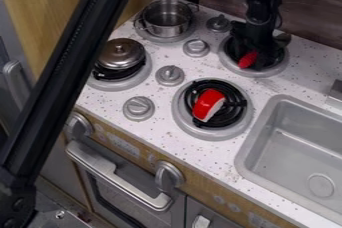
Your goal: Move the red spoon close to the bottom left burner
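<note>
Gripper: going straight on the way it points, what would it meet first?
Probably the red spoon right by the gripper, if not held, then the upper right burner beneath; depth is unclear.

Spoon (248, 59) red — toy (208, 103) red/wht — c'top (200, 161) wht w/ specks

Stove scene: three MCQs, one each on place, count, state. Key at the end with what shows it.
1. Where is the red-and-white piece?
A) in the sink
B) on the lower right burner
C) on the oven handle

2. How many grey knobs are on the white countertop?
A) two
B) seven
C) four

3. The steel pot is:
A) upright, uncovered
B) upright, lidded
C) upside down

Key:
1 B: it lies on that burner's black coil.
2 C: four stand among the burners.
3 A: its inside shows through the open top.
</note>
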{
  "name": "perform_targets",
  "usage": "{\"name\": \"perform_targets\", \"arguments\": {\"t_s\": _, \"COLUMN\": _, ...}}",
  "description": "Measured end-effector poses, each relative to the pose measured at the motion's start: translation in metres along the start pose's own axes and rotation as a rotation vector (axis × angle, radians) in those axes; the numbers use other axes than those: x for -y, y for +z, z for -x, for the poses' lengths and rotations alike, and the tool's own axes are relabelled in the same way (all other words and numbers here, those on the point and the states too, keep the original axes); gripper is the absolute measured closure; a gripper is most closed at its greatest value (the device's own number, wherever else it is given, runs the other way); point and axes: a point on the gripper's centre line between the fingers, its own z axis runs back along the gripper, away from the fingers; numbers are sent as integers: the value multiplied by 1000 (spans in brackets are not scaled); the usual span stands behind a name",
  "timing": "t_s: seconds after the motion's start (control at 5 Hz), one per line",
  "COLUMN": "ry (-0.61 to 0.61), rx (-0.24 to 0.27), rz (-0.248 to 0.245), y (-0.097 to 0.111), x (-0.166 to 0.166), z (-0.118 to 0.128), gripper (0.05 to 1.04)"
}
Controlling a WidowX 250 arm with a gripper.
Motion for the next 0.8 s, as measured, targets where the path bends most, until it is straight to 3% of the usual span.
{"name": "perform_targets", "arguments": {"t_s": 0.2, "ry": -6, "rx": -2, "rz": 5, "y": 0, "x": 0, "z": 2, "gripper": 654}}
{"name": "perform_targets", "arguments": {"t_s": 0.4, "ry": -10, "rx": -15, "rz": 13, "y": 2, "x": 2, "z": 9, "gripper": 682}}
{"name": "perform_targets", "arguments": {"t_s": 0.6, "ry": -14, "rx": -21, "rz": -10, "y": 12, "x": -9, "z": 22, "gripper": 682}}
{"name": "perform_targets", "arguments": {"t_s": 0.8, "ry": 43, "rx": -10, "rz": -47, "y": 35, "x": -44, "z": 42, "gripper": 682}}
